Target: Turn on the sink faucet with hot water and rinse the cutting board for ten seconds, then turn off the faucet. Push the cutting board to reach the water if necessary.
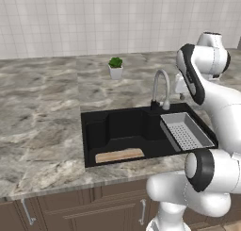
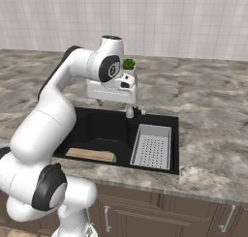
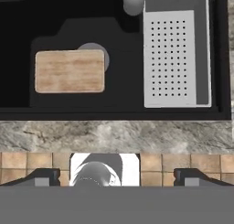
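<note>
Overhead, hand view: gripper point(image 3: 116, 178) spread wide, cutting board point(image 3: 69, 71) half covering the drain point(image 3: 97, 53); base views hide the drain.

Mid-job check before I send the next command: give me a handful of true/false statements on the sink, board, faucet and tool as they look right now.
1. The board lies flat inside the sink. True.
2. Water is running from the faucet. False: no stream shows under the spout.
3. The tool is shut on the faucet handle. False: its fingers stand wide apart, holding nothing, above the sink.
4. A grey perforated tray sits at the sink's right end. True.
5. The board rests in the tray. False: it lies on the sink floor, apart from the tray, partly over the drain.
6. A small potted plant stands on the counter behind the sink. True.
</note>
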